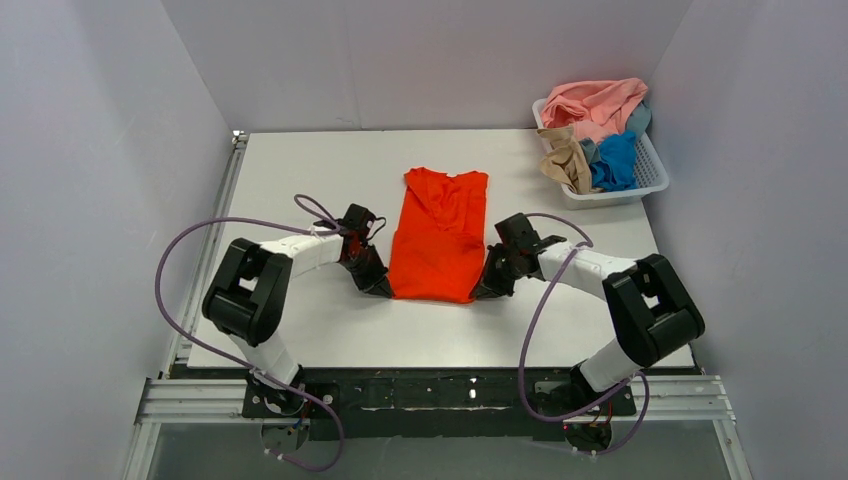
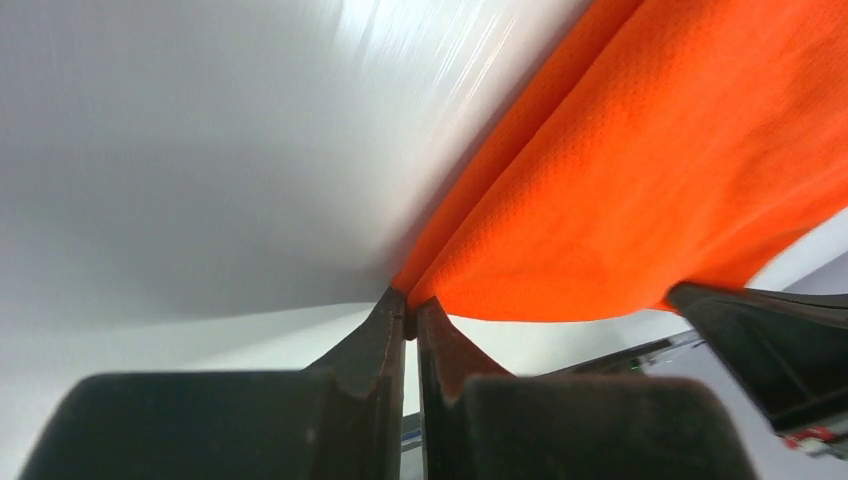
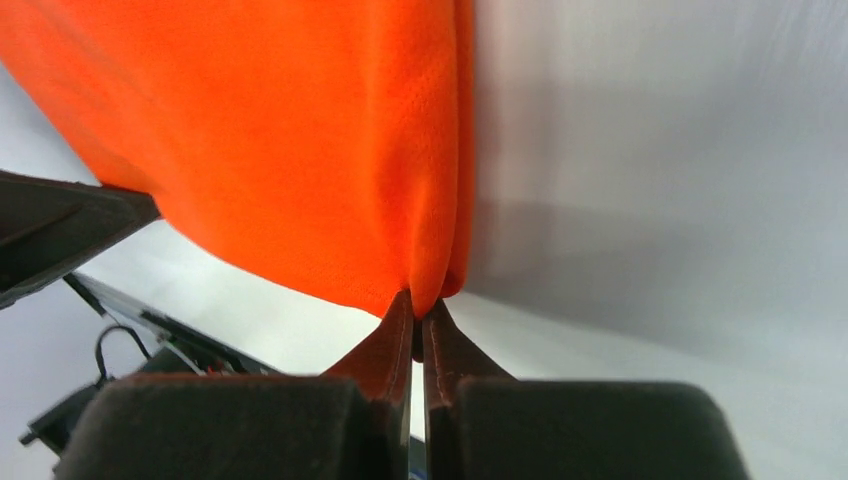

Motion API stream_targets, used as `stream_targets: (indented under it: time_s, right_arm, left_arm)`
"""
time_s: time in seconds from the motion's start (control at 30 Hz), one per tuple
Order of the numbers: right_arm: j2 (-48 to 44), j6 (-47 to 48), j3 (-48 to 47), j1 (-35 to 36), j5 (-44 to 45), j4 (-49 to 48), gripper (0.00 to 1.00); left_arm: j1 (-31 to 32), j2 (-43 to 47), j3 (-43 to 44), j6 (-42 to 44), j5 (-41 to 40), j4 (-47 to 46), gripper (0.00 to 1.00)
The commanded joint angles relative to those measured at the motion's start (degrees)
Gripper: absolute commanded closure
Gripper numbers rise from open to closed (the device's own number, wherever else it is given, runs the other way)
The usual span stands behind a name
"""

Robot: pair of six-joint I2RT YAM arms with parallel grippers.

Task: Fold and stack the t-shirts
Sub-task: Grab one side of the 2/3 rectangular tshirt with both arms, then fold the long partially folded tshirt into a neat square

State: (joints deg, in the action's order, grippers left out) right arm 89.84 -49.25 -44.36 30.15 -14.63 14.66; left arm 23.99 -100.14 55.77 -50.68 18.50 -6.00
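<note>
An orange-red t-shirt (image 1: 437, 235) lies lengthwise in the middle of the white table, sleeves folded in, collar at the far end. My left gripper (image 1: 383, 287) is shut on its near left hem corner; the left wrist view shows the cloth (image 2: 640, 170) pinched between the fingertips (image 2: 412, 318). My right gripper (image 1: 482, 290) is shut on the near right hem corner; the right wrist view shows the cloth (image 3: 300, 140) pinched at the tips (image 3: 418, 310). Salmon pink (image 1: 597, 103), tan-beige (image 1: 566, 160) and blue (image 1: 615, 160) shirts lie bunched in the basket.
A white slatted basket (image 1: 650, 168) stands at the far right corner of the table (image 1: 300, 170). Grey walls close in the back and both sides. Purple cables loop from both arms. A metal rail runs along the table's near edge (image 1: 440, 395).
</note>
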Motion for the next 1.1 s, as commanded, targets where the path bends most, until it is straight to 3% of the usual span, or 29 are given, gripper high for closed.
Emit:
stream_targets:
  time_s: [0.0,0.23,0.47,0.8,1.07]
  right_arm:
    - [-6.5,4.8,0.8,1.5,-5.3,8.5,0.99]
    - [-17.3,6.6,3.4,7.4,-12.0,20.0,0.99]
    - [-24.5,6.4,-3.0,9.9,-14.7,30.4,0.99]
    - [-18.1,13.8,-17.7,1.2,-20.6,33.5,0.99]
    - [-10.4,16.6,-23.4,-5.2,-28.5,30.0,0.99]
  left_arm:
    - [3.7,7.7,-8.7,2.1,-6.3,11.3,1.00]
    - [9.1,29.9,-17.3,1.0,-11.1,23.5,1.00]
    - [11.7,47.3,-12.4,0.2,-15.6,35.1,1.00]
    - [11.3,36.9,5.0,7.7,-24.1,30.0,1.00]
    - [6.2,26.2,14.5,9.8,-22.0,28.7,1.00]
